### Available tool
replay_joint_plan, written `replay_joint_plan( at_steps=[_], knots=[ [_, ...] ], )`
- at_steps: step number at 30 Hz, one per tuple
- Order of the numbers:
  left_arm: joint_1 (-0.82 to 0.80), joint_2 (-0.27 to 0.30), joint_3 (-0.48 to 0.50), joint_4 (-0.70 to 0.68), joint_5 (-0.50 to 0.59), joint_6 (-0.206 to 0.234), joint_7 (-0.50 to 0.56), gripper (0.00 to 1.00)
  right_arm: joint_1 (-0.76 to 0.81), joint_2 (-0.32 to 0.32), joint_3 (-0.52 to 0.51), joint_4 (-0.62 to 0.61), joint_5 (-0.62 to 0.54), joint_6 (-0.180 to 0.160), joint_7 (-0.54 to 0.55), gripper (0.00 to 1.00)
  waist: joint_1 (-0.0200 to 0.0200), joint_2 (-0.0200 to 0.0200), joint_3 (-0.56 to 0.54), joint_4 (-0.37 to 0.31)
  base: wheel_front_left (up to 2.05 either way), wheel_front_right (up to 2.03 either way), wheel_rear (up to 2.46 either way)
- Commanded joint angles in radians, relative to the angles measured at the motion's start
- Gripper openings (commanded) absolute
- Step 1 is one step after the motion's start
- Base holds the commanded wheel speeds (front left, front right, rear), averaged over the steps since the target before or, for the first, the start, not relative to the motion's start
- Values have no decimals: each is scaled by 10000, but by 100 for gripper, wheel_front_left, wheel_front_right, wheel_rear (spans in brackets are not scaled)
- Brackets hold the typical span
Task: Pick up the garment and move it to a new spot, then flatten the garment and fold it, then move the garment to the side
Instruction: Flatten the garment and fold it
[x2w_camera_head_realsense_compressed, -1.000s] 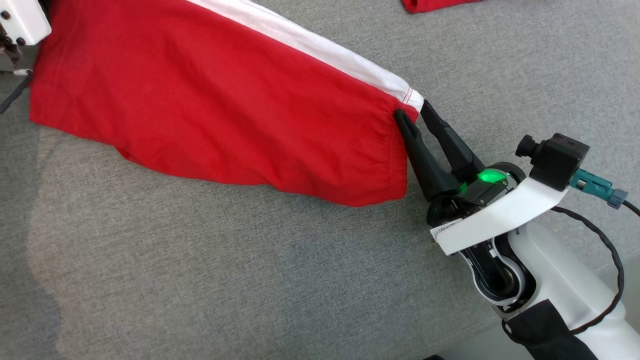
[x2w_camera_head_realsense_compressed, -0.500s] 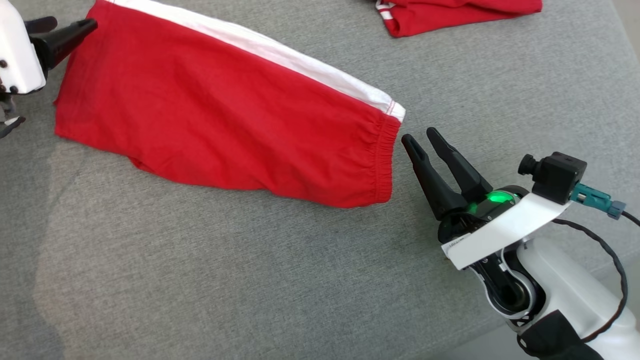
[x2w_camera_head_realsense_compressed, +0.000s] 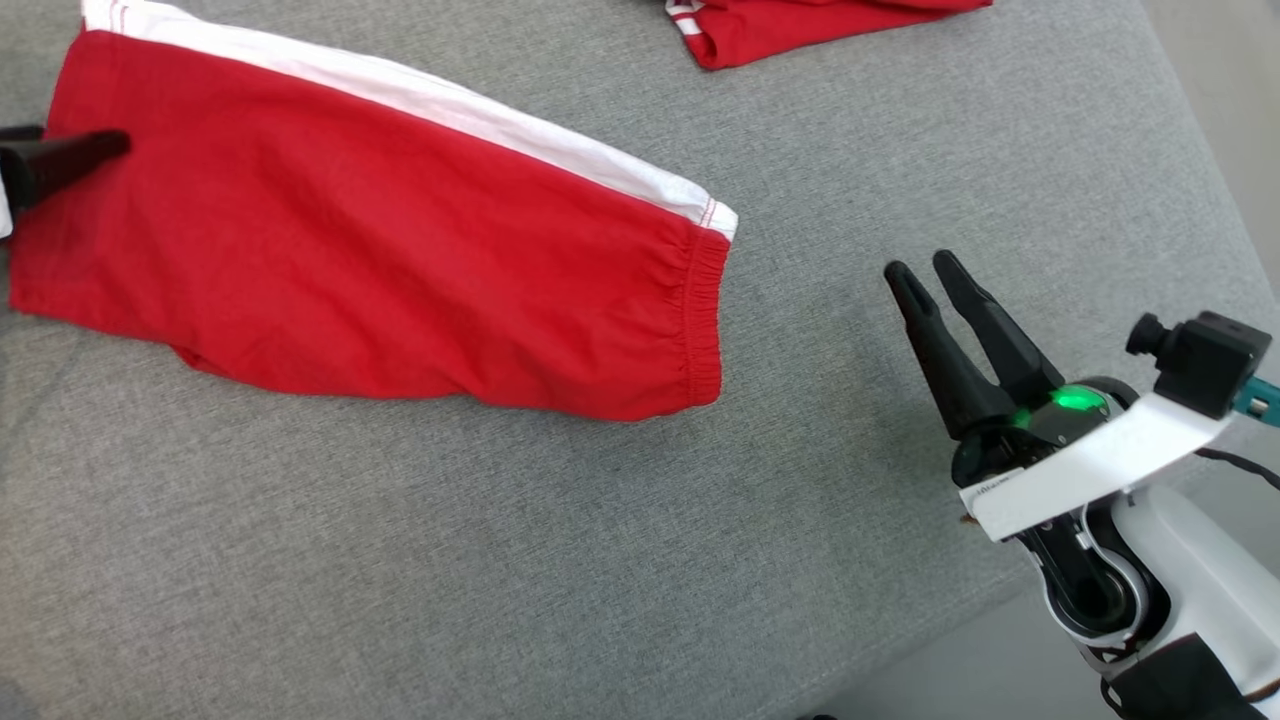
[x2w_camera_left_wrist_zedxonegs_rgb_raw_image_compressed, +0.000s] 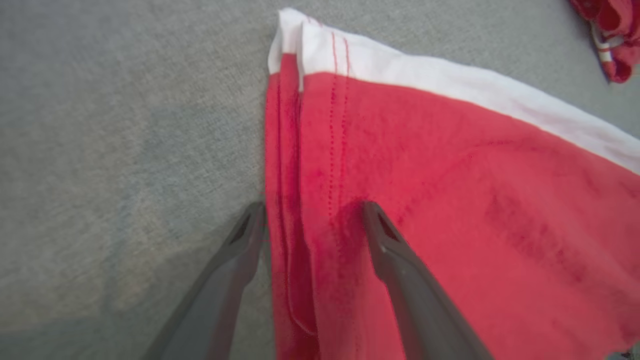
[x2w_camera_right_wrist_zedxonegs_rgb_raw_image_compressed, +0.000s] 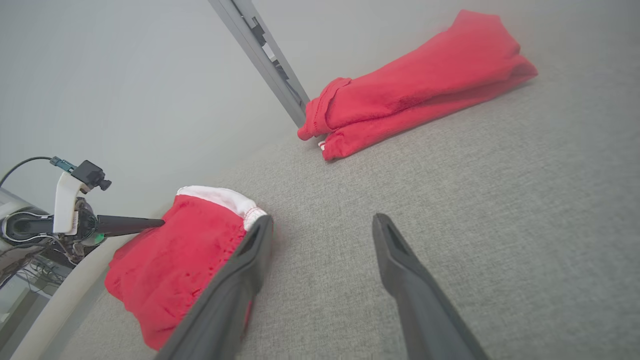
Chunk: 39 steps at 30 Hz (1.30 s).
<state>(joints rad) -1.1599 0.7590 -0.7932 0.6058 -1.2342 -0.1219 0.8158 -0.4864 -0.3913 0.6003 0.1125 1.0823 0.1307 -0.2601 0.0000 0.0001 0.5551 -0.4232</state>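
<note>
Lying flat on the grey cloth-covered table (x2w_camera_head_realsense_compressed: 600, 560), the red garment (x2w_camera_head_realsense_compressed: 380, 270) stretches across the robot's left side. A white stripe (x2w_camera_head_realsense_compressed: 450, 103) runs along its far edge, and its gathered waistband (x2w_camera_head_realsense_compressed: 705, 320) points to the right. At the hem end the left end effector (x2w_camera_left_wrist_zedxonegs_rgb_raw_image_compressed: 314, 207) stands wide, one finger over the red cloth and the other just off its edge above the table, gripping nothing. The right end effector (x2w_camera_head_realsense_compressed: 920, 265) is spread wide too and empty, well apart from the waistband. A second red garment (x2w_camera_head_realsense_compressed: 800, 25) lies folded near the table's far edge.
</note>
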Motion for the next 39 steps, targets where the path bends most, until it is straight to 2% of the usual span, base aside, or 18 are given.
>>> replay_joint_plan(
  at_steps=[1,5,7,8,9,11,12,20,32,39],
  knots=[
    [523,-96,-183,-1,-191,-20,383,100,105,-79,-66,-11,-25,4,-40,100,0,-1,-1,-26,0,0,0],
    [705,-35,-69,-640,-882,-50,1105,100,350,-81,-230,-38,-73,4,-40,100,0,-1,-45,-12,0,0,0],
    [730,33,57,-1001,-1034,-55,1022,100,405,-60,-244,-1,-110,4,-40,100,0,-1,-56,4,0,0,0],
    [724,39,108,-1131,-1067,-10,943,96,401,-44,-248,17,-114,4,-40,100,0,-1,-58,10,0,0,0],
    [716,76,130,-1246,-1078,61,922,69,383,-36,-242,27,-115,4,-40,100,0,-1,-56,17,0,0,0],
    [755,177,128,-1430,-914,173,806,31,319,-3,-213,43,-161,4,-40,100,0,-1,-31,27,0,0,0],
    [758,214,135,-1498,-838,247,715,0,286,6,-205,45,-177,4,-40,100,0,-1,-14,33,0,0,0],
    [941,281,189,-1658,-846,513,563,0,329,-15,-236,208,-284,4,-40,100,0,-1,-194,250,0,0,0],
    [2376,131,191,-1777,-1318,763,-34,0,390,-334,-4,500,-231,4,128,100,0,-1,-1488,1433,0,0,0],
    [3446,204,365,-1954,-1777,790,-555,0,539,-427,-54,537,-230,4,318,100,0,-1,-2055,1811,0,0,0]
  ],
)
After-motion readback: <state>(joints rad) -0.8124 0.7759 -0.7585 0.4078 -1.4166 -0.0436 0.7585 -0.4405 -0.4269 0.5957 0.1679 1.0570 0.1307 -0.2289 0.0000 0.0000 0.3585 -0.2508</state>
